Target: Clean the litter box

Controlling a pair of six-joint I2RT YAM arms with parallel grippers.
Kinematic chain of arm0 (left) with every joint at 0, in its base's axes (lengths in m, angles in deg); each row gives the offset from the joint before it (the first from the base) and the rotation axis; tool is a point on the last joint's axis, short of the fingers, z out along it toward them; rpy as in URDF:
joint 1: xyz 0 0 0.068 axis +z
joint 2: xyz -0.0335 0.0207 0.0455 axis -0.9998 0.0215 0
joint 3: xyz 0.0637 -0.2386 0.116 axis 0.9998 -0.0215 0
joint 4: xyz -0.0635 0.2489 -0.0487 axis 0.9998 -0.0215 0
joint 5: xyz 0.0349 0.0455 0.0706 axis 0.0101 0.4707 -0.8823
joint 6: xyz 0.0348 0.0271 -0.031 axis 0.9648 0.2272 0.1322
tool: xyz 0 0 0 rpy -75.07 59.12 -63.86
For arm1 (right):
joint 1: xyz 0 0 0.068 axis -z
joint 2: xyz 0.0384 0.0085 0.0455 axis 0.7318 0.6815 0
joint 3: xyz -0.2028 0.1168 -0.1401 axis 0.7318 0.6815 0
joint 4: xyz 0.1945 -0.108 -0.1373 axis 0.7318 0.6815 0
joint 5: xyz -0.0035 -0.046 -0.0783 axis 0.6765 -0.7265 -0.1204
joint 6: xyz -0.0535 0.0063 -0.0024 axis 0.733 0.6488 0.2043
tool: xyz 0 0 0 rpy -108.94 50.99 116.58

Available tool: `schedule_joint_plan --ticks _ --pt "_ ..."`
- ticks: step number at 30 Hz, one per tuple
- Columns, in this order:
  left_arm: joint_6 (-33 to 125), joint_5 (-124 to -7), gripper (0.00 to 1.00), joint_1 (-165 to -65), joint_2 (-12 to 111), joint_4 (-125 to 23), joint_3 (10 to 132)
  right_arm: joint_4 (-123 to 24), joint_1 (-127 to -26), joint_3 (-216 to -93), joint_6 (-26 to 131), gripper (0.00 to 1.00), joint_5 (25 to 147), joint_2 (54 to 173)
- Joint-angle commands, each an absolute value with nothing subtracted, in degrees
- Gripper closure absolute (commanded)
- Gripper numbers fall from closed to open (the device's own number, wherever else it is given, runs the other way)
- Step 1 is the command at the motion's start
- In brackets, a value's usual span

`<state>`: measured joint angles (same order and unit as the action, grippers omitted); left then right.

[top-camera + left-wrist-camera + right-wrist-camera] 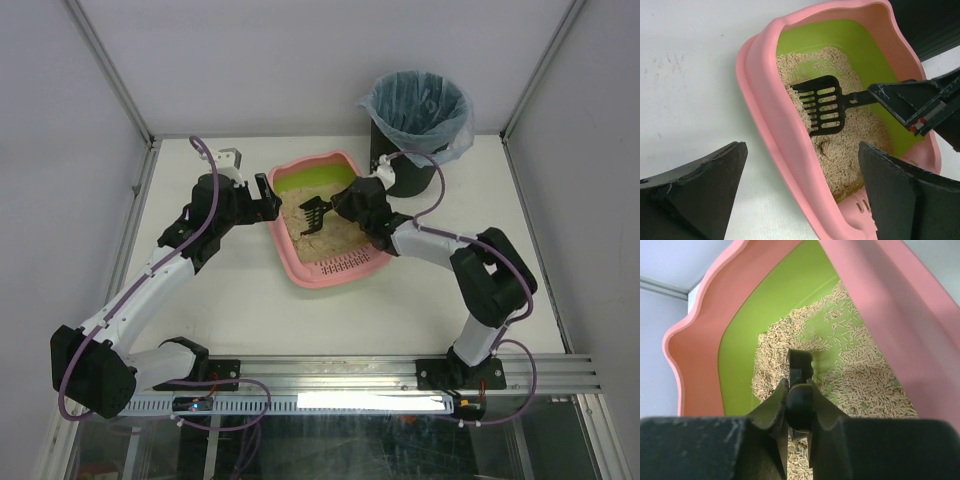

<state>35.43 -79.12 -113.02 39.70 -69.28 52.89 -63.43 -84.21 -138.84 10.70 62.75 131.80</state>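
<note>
Scooping at the shallow pink plastic litter box, which sits mid-worktop between both arms.
We see the right hand pinching the handle of a black slotted plastic scoop, blade low at the beige litter, likely to sift it. The left hand sits spread beside the left rim, idle and not touching the tray. The box's long axis runs near-to-far, grille end nearest the bases and skewed slightly right. The scoop lies across it, blade toward the left rim.

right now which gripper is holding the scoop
The right gripper: it is shut on the black scoop over the litter box. The left gripper is open at the rim.
</note>
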Motion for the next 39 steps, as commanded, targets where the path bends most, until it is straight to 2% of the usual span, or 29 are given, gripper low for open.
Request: schedule_joint_plan --ticks 1,10,19,26,34,39 --pt "35.0 -78.2 0.01 -112.4 38.7 -66.0 53.1 -68.4 -85.5 -132.1 9.8 1.00 57.5 125.7" --pt "35.0 -78.2 0.01 -112.4 38.8 -66.0 53.1 -81.5 -85.5 -121.1 3.8 1.00 51.4 116.6" --pt "34.9 -78.1 0.01 -112.4 38.7 -66.0 53.1 -86.6 -84.3 -115.4 0.8 1.00 48.9 109.7" --pt "35.0 -78.5 0.01 -112.4 38.4 -66.0 53.0 -91.0 -79.1 -109.7 -6.3 1.00 56.5 105.9" --pt "35.1 -78.4 0.01 -112.5 38.3 -66.0 53.0 -102.3 -68.9 -101.4 -17.9 1.00 73.3 105.6" --pt "35.0 -77.9 0.01 -112.4 38.6 -66.0 53.2 -106.1 -68.2 -103.7 -19.1 1.00 81.9 108.7"
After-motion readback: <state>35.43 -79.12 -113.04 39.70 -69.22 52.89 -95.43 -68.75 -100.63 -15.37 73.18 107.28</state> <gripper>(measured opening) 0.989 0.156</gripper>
